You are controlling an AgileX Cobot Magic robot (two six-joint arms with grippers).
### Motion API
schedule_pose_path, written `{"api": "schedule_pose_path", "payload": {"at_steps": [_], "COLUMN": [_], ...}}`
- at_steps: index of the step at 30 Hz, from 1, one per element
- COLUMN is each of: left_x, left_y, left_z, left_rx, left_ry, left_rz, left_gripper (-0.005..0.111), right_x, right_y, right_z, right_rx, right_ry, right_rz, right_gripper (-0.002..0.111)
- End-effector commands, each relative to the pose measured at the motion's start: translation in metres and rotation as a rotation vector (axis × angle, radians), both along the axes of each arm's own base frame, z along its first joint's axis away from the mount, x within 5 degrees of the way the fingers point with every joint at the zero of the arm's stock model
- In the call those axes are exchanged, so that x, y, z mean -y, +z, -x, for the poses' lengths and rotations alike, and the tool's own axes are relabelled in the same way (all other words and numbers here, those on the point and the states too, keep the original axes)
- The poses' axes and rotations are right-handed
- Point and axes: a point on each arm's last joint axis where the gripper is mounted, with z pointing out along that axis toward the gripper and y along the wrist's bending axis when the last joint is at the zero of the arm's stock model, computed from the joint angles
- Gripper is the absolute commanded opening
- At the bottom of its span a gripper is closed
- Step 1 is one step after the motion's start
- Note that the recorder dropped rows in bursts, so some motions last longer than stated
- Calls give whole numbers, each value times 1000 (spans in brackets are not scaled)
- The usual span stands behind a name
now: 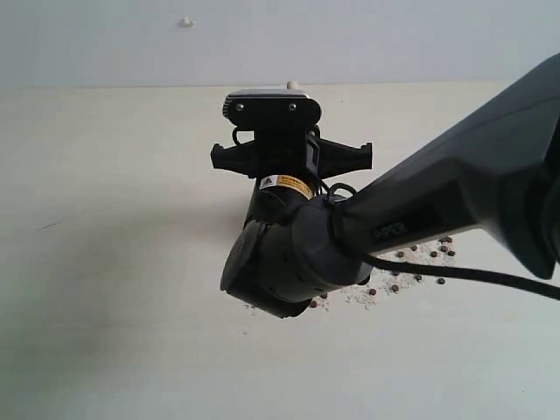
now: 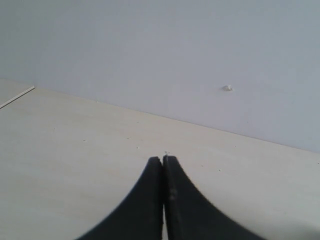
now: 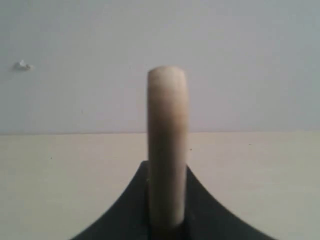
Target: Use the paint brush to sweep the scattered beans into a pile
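The brush (image 3: pixel 167 125) is held in the right tool (image 3: pixel 167 172). The left tool (image 2: pixel 163 160) is closed, empty. Scattered beans (image 1: pixel 411 267) are noted on the surface (image 1: pixel 114 262) near the right tool.

You're looking at a dark arm (image 1: pixel 455 192) that reaches in from the right and ends at mid-table, its wrist bulking over the pale table (image 1: pixel 114 262). The wrist camera (image 1: pixel 273 107) sits on its far end, with a yellow label (image 1: pixel 285 185) just nearer. A pale stub of the brush (image 1: pixel 293 86) shows just beyond the camera. A black cable (image 1: pixel 472 276) trails off right. Under the arm, right of centre, brown beans (image 1: pixel 395 287) lie scattered among whitish crumbs (image 1: pixel 360 297), some hidden by the wrist. On the far wall (image 1: pixel 350 39) sits a small white speck (image 1: pixel 186 22).
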Motion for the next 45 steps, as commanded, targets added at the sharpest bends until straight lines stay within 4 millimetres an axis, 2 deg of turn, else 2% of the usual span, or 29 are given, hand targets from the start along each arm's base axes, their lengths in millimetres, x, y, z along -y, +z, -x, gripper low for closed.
{"api": "schedule_pose_path", "payload": {"at_steps": [1, 10, 14, 22, 26, 32, 39, 45], "left_x": [0, 0, 0, 0, 0, 0, 0, 0], "left_y": [0, 0, 0, 0, 0, 0, 0, 0], "left_z": [0, 0, 0, 0, 0, 0, 0, 0], "left_rx": [9, 9, 9, 9, 9, 9, 9, 9], "left_ry": [3, 2, 2, 2, 2, 2, 2, 2], "left_rz": [6, 4, 4, 2, 2, 2, 2, 2], "left_gripper": [0, 0, 0, 0, 0, 0, 0, 0], "right_x": [-2, 9, 17, 30, 29, 29, 34, 47], "right_y": [21, 71, 73, 56, 44, 25, 9, 1], "right_z": [-2, 5, 15, 52, 64, 68, 66, 62], "right_rx": [33, 93, 94, 68, -3, -166, -218, -232], "right_ry": [51, 35, 107, 432, 563, 561, 506, 376], "right_rz": [-15, -122, -235, -416, -459, -396, -256, -99], "right_gripper": [0, 0, 0, 0, 0, 0, 0, 0]}}
